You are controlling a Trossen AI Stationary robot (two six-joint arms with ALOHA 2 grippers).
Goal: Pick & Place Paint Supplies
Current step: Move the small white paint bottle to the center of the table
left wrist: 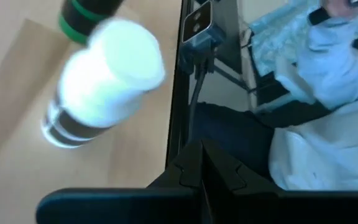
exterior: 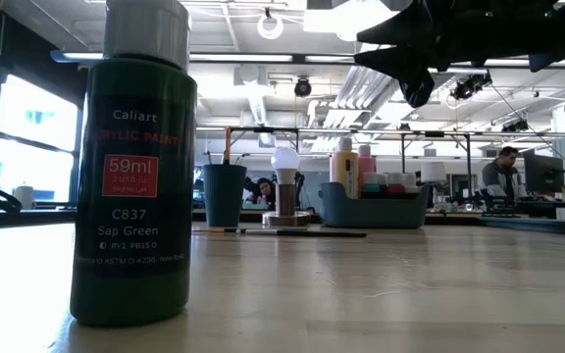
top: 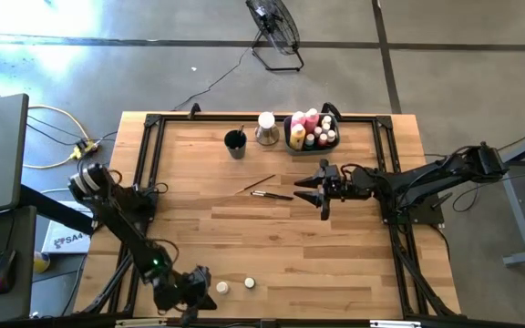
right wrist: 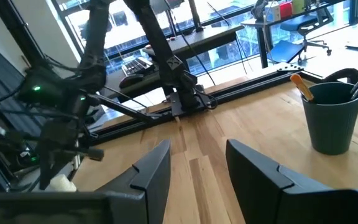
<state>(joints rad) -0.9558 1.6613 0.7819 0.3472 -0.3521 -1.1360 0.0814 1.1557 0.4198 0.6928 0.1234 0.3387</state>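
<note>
Right end effector [top: 324, 202] hangs released beside two brushes [top: 264, 189]; left end effector [top: 190, 308], clenched, nears two pots [top: 236, 285].

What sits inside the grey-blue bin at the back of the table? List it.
The grey-blue bin holds upright paint bottles: yellow, pink and some dark or red with white caps. Their lower parts and the bin's floor are hidden by its wall and the bottles themselves.
</note>
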